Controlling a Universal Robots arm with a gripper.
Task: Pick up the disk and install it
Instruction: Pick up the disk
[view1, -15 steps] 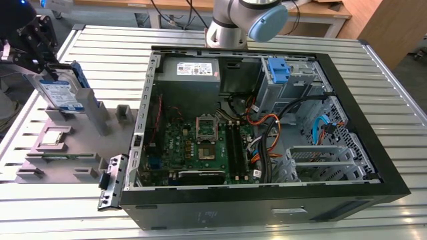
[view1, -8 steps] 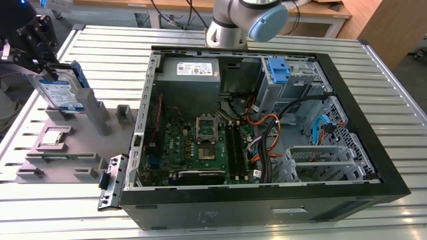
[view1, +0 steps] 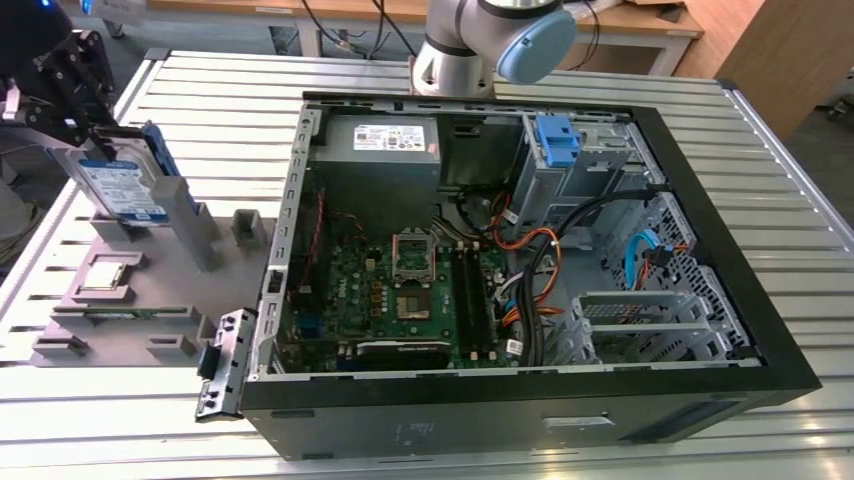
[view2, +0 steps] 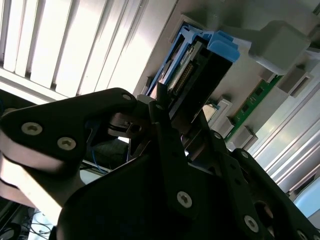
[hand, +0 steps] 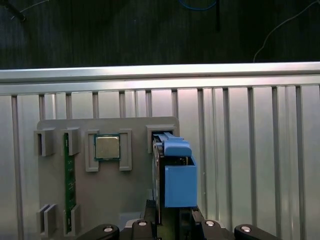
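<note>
Gripper (view1: 94, 135): hanging over the disk's upper edge; cannot tell whether it is clamping.
Disk (view1: 123, 187): standing on edge in a slot, directly beneath the gripper, thin edge pointing up at it.
Fixture (view1: 147, 300): also holding a processor chip (hand: 107, 147) and a memory stick (hand: 68, 175).
Case (view1: 534, 410): lying open, well apart from the gripper.

Shiny metal disk (view1: 130, 188) edged in blue plastic; matt ribbed metal table (view1: 790, 222).

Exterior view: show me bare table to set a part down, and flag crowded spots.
Bare table slats lie between the grey fixture and the near edge, and along the exterior view's right of the computer case. Crowded: the fixture around the disk, and the cable-filled case.
</note>
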